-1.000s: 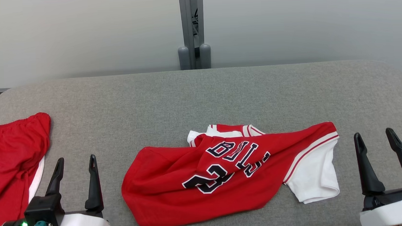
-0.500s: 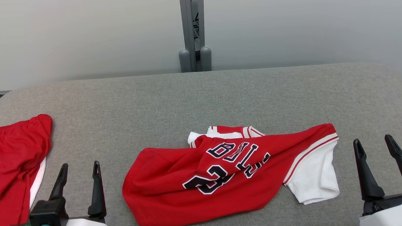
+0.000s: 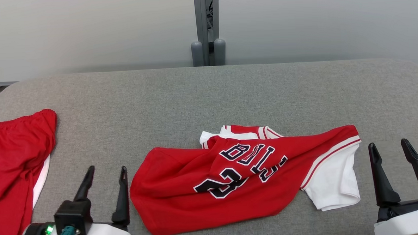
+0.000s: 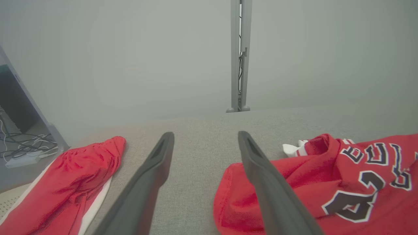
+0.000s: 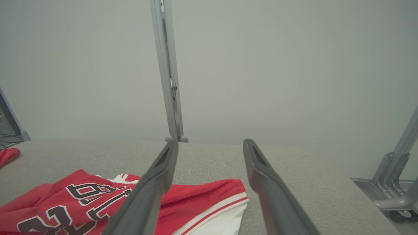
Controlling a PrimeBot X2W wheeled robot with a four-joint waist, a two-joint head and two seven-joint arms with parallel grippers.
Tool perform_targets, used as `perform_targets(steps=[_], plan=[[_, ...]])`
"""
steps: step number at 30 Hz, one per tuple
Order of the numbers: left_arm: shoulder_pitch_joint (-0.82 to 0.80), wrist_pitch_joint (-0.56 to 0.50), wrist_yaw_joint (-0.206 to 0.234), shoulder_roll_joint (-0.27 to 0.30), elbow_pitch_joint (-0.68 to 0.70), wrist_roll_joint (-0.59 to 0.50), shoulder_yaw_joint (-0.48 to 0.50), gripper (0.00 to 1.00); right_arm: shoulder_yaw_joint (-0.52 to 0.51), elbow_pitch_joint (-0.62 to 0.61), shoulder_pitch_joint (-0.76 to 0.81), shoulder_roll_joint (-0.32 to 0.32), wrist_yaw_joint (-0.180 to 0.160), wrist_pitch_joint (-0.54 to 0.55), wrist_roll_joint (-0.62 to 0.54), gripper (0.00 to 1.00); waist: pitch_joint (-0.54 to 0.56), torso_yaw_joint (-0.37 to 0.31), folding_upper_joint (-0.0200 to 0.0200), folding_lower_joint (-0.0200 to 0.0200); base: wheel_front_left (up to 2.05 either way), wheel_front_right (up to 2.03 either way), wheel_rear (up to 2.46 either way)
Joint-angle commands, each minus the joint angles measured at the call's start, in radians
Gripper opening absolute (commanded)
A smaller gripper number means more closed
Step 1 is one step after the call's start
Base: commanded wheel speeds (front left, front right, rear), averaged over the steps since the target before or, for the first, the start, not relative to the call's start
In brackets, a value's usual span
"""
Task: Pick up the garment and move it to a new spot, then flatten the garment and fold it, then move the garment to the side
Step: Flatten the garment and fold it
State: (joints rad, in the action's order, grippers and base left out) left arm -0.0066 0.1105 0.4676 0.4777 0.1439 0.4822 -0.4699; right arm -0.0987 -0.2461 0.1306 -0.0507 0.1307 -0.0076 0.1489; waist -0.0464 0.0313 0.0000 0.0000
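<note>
Bright, even, diffuse light; faint soft shadows; sharp head view; hazy, edge-bowed wrist views.

Grey fabric-covered table (image 3: pixel 208 92), rounded corners. Plain pale grey wall (image 3: pixel 85 31) behind. Grey metal post (image 3: pixel 207 25), upright, centred at far edge. Loose cables (image 4: pixel 27 145) on floor (image 4: pixel 19 176), far left. Metal frame foot (image 5: pixel 393 195), right. Light soft, even.
</note>
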Motion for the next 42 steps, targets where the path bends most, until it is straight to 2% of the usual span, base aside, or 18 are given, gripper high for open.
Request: perform_targets(steps=[1,9,18,22,24,25,26,27,31,34,42], plan=[[-0.020,-0.018,-0.020,-0.009,-0.016,-0.002,-0.024,1.00,-0.003,0.010,-0.015,-0.002,0.000,0.003,0.011,1.00,-0.011,0.002,0.0000,0.0000,0.00,0.00,0.00],[-0.023,-0.086,-0.106,-0.079,-0.153,0.065,-0.118,1.00,0.011,0.057,-0.029,-0.002,0.000,-0.014,0.036,1.00,-0.054,-0.013,0.0000,0.0000,0.00,0.00,0.00],[-0.058,-0.093,-0.173,-0.128,-0.341,0.141,-0.116,1.00,0.032,0.088,-0.065,-0.002,0.000,-0.021,0.046,1.00,-0.098,-0.039,0.0000,0.0000,0.00,0.00,0.00],[-0.071,-0.102,-0.185,-0.137,-0.412,0.171,-0.101,1.00,0.032,0.100,-0.074,-0.002,0.000,-0.023,0.051,1.00,-0.104,-0.054,0.0000,0.0000,0.00,0.00,0.00],[-0.074,-0.102,-0.216,-0.156,-0.429,0.210,-0.091,1.00,0.029,0.109,-0.076,-0.002,0.000,-0.025,0.059,1.00,-0.106,-0.059,0.0000,0.0000,0.00,0.00,0.00],[-0.075,-0.096,-0.227,-0.162,-0.425,0.222,-0.087,0.87,0.028,0.112,-0.076,-0.002,0.000,-0.027,0.061,1.00,-0.106,-0.059,0.0000,0.0000,0.00,0.00,0.00],[-0.078,-0.094,-0.237,-0.158,-0.421,0.222,-0.089,0.35,0.025,0.114,-0.077,-0.002,0.000,-0.029,0.062,1.00,-0.106,-0.059,0.0000,0.0000,0.00,0.00,0.00],[-0.077,-0.092,-0.249,-0.161,-0.413,0.236,-0.086,0.00,0.023,0.115,-0.076,-0.002,0.000,-0.031,0.063,1.00,-0.106,-0.057,0.0000,0.0000,0.00,0.00,0.00],[-0.079,-0.072,-0.273,-0.158,-0.369,0.254,-0.072,0.00,0.009,0.118,-0.076,-0.002,0.000,-0.036,0.065,1.00,-0.103,-0.041,0.0000,0.0000,0.00,0.00,0.00],[-0.070,-0.068,-0.278,-0.131,-0.307,0.270,-0.046,0.00,0.005,0.112,-0.084,-0.002,0.000,-0.048,0.066,1.00,-0.102,-0.023,0.0000,0.0000,0.00,0.00,0.00],[-0.042,-0.117,-0.224,0.021,-0.034,0.241,0.025,0.00,-0.005,0.121,-0.085,-0.002,0.000,-0.056,0.072,1.00,-0.091,0.017,0.0000,0.0000,0.00,0.00,0.00]])
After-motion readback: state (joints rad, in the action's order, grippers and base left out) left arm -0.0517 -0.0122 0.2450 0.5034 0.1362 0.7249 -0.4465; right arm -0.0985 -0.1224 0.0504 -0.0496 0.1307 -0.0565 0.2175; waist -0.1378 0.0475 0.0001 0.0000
